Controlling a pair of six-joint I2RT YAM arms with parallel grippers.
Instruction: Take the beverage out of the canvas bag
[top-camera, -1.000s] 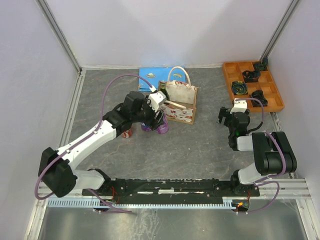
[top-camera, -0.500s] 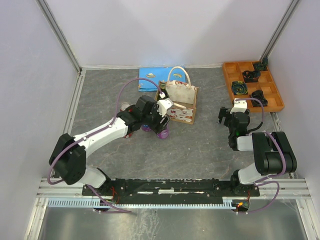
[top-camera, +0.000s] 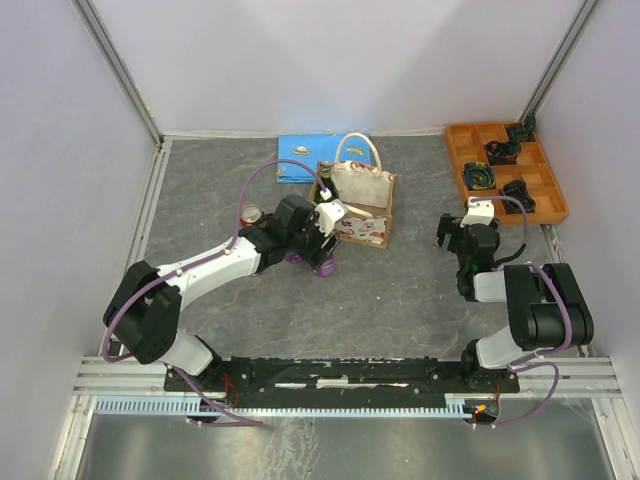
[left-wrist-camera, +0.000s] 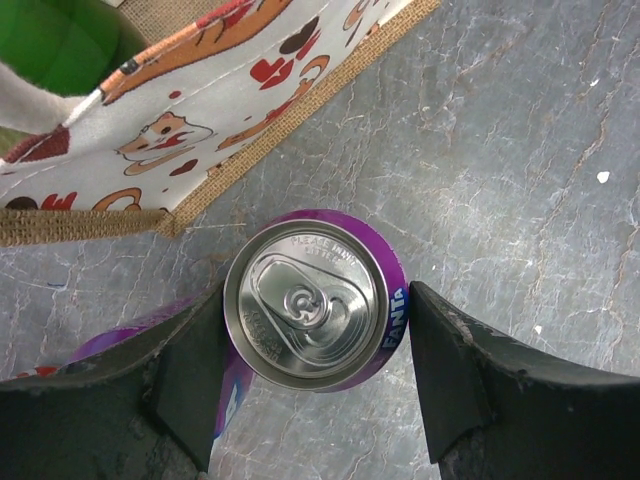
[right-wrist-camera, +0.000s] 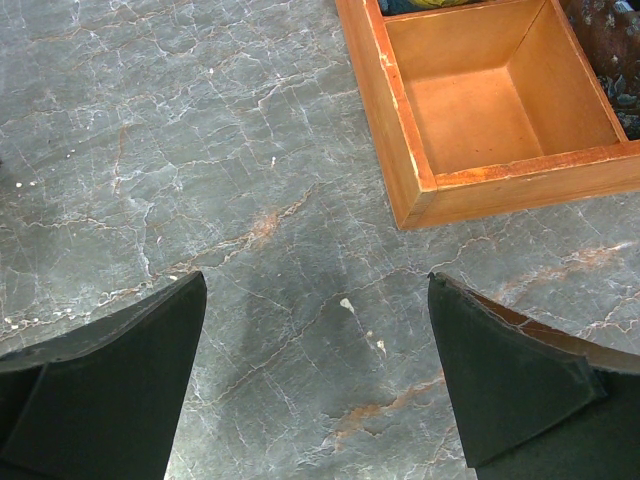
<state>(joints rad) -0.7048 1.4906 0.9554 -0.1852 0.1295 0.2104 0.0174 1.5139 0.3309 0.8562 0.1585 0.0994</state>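
The canvas bag (top-camera: 362, 205) stands upright at the table's back middle, and its printed side shows in the left wrist view (left-wrist-camera: 200, 110). A green bottle (top-camera: 323, 170) pokes out of its left end. A purple Fanta can (top-camera: 324, 264) stands on the table just in front of the bag's left corner. My left gripper (top-camera: 320, 252) is around this can (left-wrist-camera: 315, 300) from above, (left-wrist-camera: 315, 335), with both fingers against its sides. A second purple can (left-wrist-camera: 110, 335) lies just left of it. My right gripper (top-camera: 455, 232) hangs open and empty over bare table (right-wrist-camera: 315, 360).
A red-topped can (top-camera: 250, 213) stands behind my left forearm. A flat blue rectangle (top-camera: 298, 150) lies behind the bag. An orange compartment tray (top-camera: 458, 150) with dark items sits at the back right, and its near corner shows in the right wrist view (right-wrist-camera: 400, 130).
My left arm has dropped lower, bringing the gripper down around the purple can beside the bag. The red-topped can is now uncovered. The right arm has not moved.
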